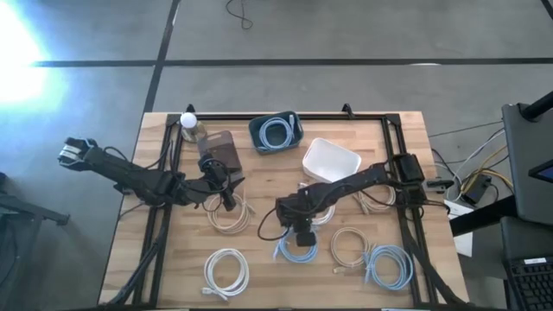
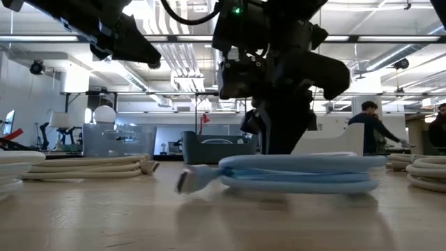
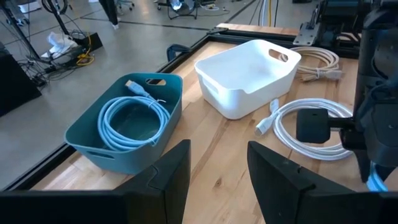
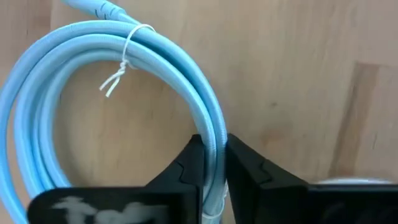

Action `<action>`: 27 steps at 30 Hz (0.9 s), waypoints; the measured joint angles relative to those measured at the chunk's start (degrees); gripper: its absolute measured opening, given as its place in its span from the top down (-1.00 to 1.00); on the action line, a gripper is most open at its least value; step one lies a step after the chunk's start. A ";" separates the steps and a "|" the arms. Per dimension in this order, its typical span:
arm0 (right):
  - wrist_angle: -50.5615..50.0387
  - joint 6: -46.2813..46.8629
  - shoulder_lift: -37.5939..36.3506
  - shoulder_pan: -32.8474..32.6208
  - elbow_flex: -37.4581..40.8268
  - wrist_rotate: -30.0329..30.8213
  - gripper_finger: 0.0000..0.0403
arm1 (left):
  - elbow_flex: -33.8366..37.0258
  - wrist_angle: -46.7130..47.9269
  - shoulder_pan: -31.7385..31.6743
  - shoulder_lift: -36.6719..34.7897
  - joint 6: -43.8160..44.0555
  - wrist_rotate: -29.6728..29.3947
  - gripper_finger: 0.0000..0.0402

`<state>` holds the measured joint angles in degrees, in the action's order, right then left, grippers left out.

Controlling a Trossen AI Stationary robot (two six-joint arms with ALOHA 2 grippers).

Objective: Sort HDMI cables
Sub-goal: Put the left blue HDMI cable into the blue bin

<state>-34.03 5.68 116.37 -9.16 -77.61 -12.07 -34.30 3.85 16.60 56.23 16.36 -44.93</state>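
A light blue HDMI cable coil [image 1: 296, 250] lies flat on the wooden table near its middle, a thin tie [image 4: 127, 53] round its strands. My right gripper [image 4: 214, 167] stands over it, pointing steeply down, shut on the coil's ring. My left gripper [image 3: 217, 165] hangs open and empty above the table's left half, over a beige coil [image 1: 229, 216]. A teal bin [image 3: 93, 146] at the far edge holds another light blue coil [image 3: 134, 121]. A white bin [image 3: 249, 78] stands beside it. My right gripper pinches one side of the light blue coil's ring [image 4: 214, 134] between its two fingers [image 4: 186, 171], one inside the ring and one outside. The fingers come from above, slanting steeply down, and lie across the bundled strands. The coil rests flat on the table [image 2: 300, 174].
More coils lie on the table: white ones [image 1: 226, 269] [image 3: 311, 124], beige ones [image 1: 350, 244] [image 1: 378, 200] and a light blue one [image 1: 389, 263]. A clear bottle with a white cap [image 1: 188, 121] stands at the far left. A black frame [image 1: 363, 117] rims the table.
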 joint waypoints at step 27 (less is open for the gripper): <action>0.52 -7.04 -16.37 5.63 -7.12 63.53 0.81 | 0.37 -0.02 0.00 0.00 -0.13 -0.15 0.19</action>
<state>-33.51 -1.35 100.00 -3.53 -84.73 51.46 -33.93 3.83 16.60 56.23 16.23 -45.08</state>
